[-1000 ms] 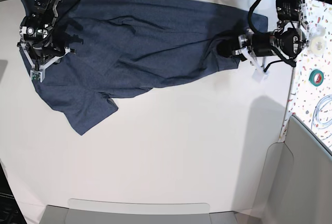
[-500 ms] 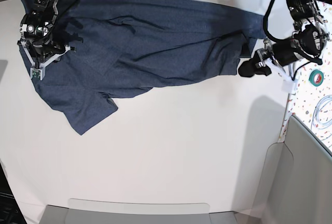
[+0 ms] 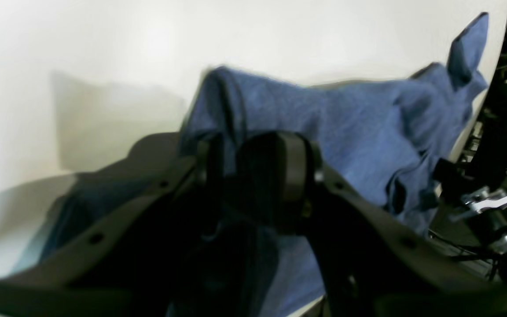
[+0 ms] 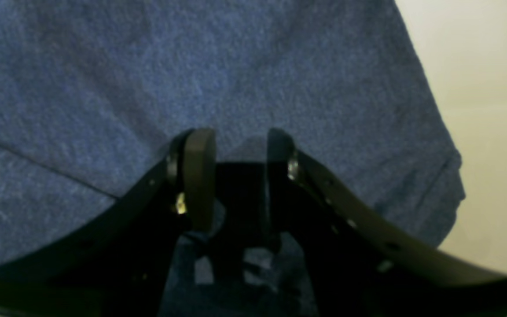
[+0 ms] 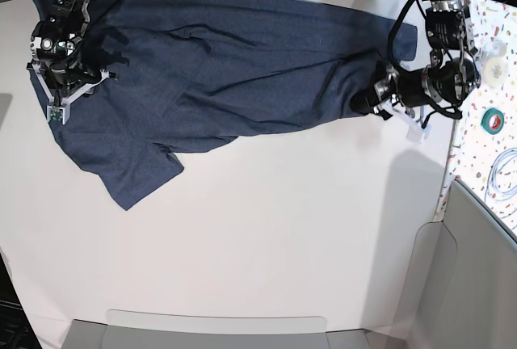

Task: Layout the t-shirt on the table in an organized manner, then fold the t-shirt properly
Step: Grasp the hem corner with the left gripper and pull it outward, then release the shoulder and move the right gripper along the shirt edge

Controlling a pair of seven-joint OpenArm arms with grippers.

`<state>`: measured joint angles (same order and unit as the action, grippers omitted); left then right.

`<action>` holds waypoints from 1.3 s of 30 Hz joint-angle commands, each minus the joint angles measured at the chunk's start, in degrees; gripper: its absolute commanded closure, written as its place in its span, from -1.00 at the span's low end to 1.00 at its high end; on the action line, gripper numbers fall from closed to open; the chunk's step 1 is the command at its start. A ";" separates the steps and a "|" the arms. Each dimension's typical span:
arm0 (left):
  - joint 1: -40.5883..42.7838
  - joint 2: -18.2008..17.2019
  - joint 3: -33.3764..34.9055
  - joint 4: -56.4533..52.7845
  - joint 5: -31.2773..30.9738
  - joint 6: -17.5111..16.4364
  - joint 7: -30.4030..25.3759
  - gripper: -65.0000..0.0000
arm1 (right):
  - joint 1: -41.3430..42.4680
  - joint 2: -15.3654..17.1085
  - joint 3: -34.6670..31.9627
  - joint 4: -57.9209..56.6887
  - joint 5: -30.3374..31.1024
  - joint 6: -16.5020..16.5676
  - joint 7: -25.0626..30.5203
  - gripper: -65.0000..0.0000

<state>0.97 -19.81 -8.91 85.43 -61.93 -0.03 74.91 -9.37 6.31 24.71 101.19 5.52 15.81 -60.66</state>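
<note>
The dark navy t-shirt (image 5: 226, 66) lies spread across the far half of the white table (image 5: 266, 228), plain side up, with one sleeve pointing to the near left. My left gripper (image 5: 359, 105) is at the shirt's right edge. In the left wrist view its jaws (image 3: 231, 154) stand a little apart, just behind a raised fold of the t-shirt (image 3: 346, 123). My right gripper (image 5: 79, 90) is above the shirt's left part. In the right wrist view it (image 4: 240, 141) is open, fingers apart and held above the t-shirt (image 4: 192, 66).
A speckled strip along the right holds a green tape roll (image 5: 493, 119) and a white roll (image 5: 494, 48). A grey panel (image 5: 477, 268) stands at the near right and a grey tray (image 5: 218, 329) runs along the near edge. Cables hang at the back.
My left gripper let go of the shirt's right edge, swung away to the right, and has come back to that edge. My right gripper stayed in place.
</note>
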 commanded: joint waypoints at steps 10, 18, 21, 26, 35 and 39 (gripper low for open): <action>-1.10 -0.63 -0.10 0.86 -0.88 -0.19 -0.06 0.41 | 0.18 0.51 0.13 0.92 -0.20 -0.12 0.22 0.38; -2.51 1.13 -0.10 0.77 -0.88 -0.19 0.03 0.41 | 0.18 0.42 0.04 0.92 -0.11 -0.12 0.22 0.38; -2.60 2.19 -0.10 0.77 -0.88 -0.19 0.03 0.47 | 0.18 0.42 0.04 0.92 -0.11 -0.12 0.22 0.38; -2.60 2.63 -0.19 0.77 -0.97 -0.19 0.03 0.92 | -0.44 0.42 0.04 0.92 -0.02 -0.12 0.22 0.38; -5.94 2.63 -0.63 0.77 -1.32 -0.19 -0.41 1.00 | -0.96 0.42 0.04 0.92 0.06 -0.12 0.31 0.38; -8.40 2.71 -0.63 0.86 -1.32 -0.36 -1.20 1.00 | -0.96 0.42 0.04 0.92 -0.02 -0.12 0.31 0.38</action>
<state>-6.00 -16.64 -9.15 85.27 -62.08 -0.03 74.70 -10.35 6.31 24.71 101.41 5.93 15.79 -59.77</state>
